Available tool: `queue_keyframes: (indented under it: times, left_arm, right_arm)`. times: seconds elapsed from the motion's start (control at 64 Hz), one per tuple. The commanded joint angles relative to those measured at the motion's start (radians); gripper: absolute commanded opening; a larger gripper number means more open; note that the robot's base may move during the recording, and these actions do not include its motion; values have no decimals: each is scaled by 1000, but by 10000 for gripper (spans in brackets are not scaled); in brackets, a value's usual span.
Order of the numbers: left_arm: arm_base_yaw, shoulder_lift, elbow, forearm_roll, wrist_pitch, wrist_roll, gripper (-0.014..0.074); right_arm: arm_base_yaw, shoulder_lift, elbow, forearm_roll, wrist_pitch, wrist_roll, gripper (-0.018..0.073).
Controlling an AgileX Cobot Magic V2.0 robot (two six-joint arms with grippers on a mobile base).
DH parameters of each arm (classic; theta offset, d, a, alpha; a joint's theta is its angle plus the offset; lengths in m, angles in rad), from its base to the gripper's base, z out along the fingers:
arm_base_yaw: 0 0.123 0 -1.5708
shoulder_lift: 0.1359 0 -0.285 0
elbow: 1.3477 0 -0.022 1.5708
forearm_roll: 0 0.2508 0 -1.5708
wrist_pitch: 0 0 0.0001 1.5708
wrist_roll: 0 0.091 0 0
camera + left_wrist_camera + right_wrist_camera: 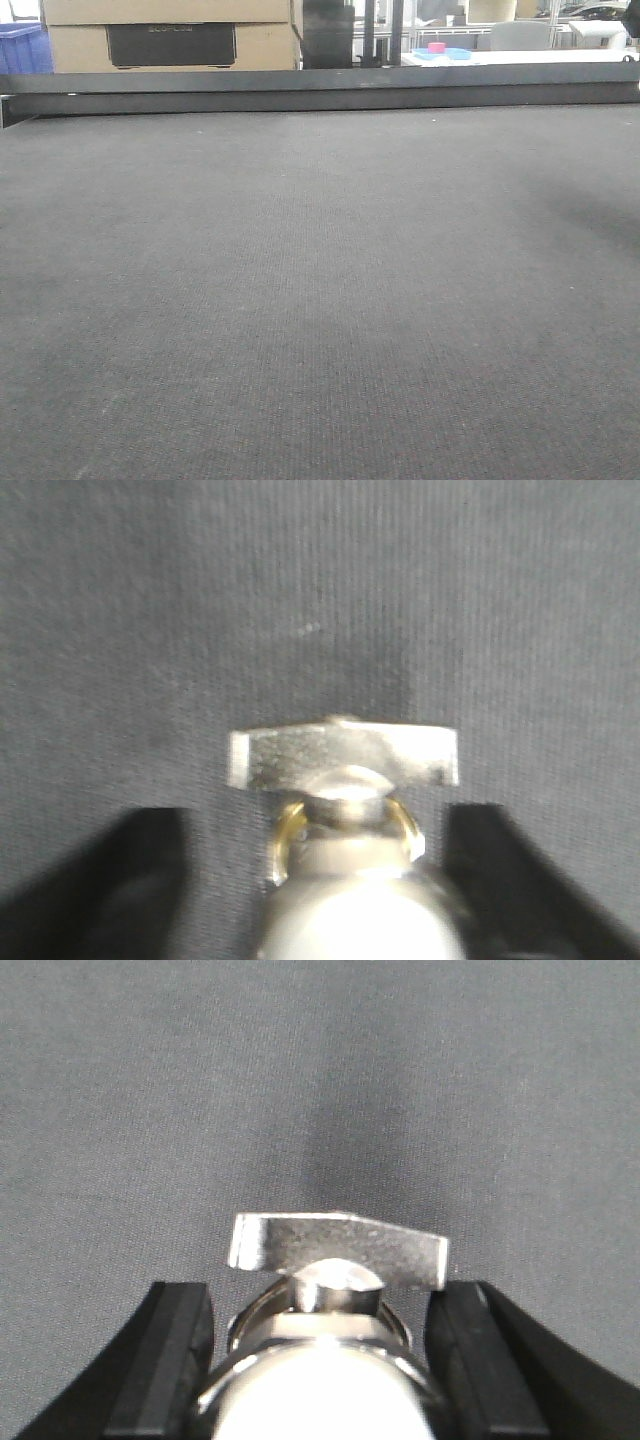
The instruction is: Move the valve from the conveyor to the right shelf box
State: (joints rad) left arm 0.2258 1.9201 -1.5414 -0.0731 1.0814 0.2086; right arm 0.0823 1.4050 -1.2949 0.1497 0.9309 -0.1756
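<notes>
In the left wrist view a silver-grey valve (pixel 345 810) with its flat metal lever pointing away sits between the dark fingers (pixel 150 880) of my left gripper (pixel 318 880). The view is blurred. Belt shows between the left finger and the valve body, so the jaws stand wider than the valve. In the right wrist view another valve (pixel 335 1310) of the same kind sits between the black pads (pixel 175 1360) of my right gripper (pixel 320 1360), which press on both sides of its body. The dark grey conveyor (pixel 320 300) lies under both. The front view shows no gripper, no valve and no shelf.
The conveyor's black side rail (pixel 320 90) runs along the far edge. Behind it stand a cardboard box (pixel 170 35), a blue crate (pixel 22 48) at the far left and a white table (pixel 520 55) with a blue and pink item.
</notes>
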Motion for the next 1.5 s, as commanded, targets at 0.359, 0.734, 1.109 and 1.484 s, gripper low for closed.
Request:
queue_keyframes:
  times: [0.359,0.734,1.109,1.484]
  left_arm:
    - [-66,-124,-9,-12,73,-22,-111]
    - [-154,-384,163,-21,-36,-118,-111]
    - [-154,-706,318,-14,-129,-118,-111]
    - [-154,-987,318,45,-253,-118,-111]
  right_arm:
    - [-1,-19,-7,-3,-56,-11,-154]
    - [-1,-19,97,-3,-83,-11,-154]
    - [-1,-100,149,-3,-106,-11,-154]
    - [-1,-423,149,-3,-233,-11,-154]
